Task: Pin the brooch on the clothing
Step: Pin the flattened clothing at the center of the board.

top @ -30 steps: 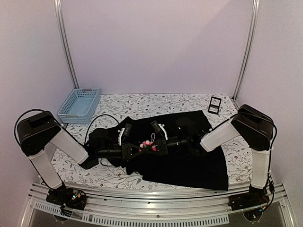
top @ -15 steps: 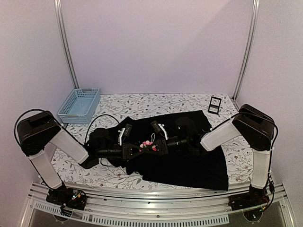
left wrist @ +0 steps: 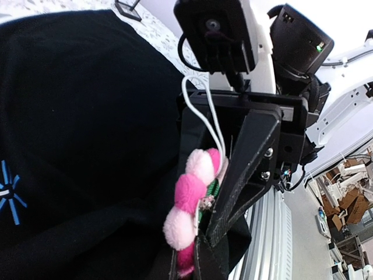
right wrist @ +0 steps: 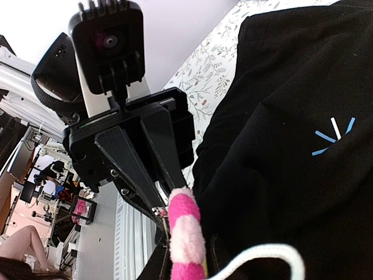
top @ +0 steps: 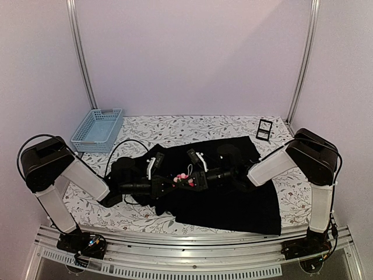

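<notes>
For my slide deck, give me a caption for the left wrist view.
Left pincer and right pincer pinch the pink brooch together over the black shirt.

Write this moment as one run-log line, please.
left gripper: shut on brooch | right gripper: at brooch, grip unclear | clothing: spread under both grippers

Both arms [top: 87, 179] have white links, black joints, seemingly silver-screwed black fingers [left wrist: 245, 157].

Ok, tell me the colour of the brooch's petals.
The brooch petals: hot and pale pink, clearest in left wrist view.
</notes>
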You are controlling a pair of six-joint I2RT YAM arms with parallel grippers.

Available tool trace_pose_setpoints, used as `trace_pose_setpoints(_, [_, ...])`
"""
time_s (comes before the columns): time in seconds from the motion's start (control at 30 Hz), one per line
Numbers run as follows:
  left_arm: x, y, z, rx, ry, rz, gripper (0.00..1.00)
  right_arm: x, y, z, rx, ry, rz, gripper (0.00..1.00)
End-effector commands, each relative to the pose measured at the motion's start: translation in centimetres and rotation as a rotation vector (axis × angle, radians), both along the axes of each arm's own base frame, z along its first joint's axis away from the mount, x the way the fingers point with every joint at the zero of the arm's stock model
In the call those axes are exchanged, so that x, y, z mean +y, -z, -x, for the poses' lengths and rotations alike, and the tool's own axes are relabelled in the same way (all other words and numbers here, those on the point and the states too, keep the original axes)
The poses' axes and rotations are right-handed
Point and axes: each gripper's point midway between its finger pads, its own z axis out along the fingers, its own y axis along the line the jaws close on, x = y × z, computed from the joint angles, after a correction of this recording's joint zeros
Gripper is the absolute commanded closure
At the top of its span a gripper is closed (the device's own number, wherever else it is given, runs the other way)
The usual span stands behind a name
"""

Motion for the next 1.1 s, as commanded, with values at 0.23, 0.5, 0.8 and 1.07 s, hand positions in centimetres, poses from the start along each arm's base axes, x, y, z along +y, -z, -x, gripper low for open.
trace_pose_setpoints(0.23, [-1.8,-2.1,3.5,-0.088,0.157,0.046,1.00,-1.2,-0.2,-2.0,-0.002,0.099,-0.019,0.74])
trace_pose_setpoints(0.5, [-1.6,-2.1,3.4,-0.092,0.145,0.043,1.00,-1.6,-0.4,-1.4,0.000,0.091,-0.021,0.73])
trace_pose_setpoints(0.8, [-1.7,-2.3,3.8,-0.096,0.161,0.047,1.00,-1.8,-1.1,-1.9,-0.013,0.130,-0.037,0.81])
trace_pose_setpoints(1.07, [-1.7,-2.1,3.8,-0.094,0.161,0.041,1.00,-1.8,-1.3,-1.9,-0.013,0.127,-0.042,0.87])
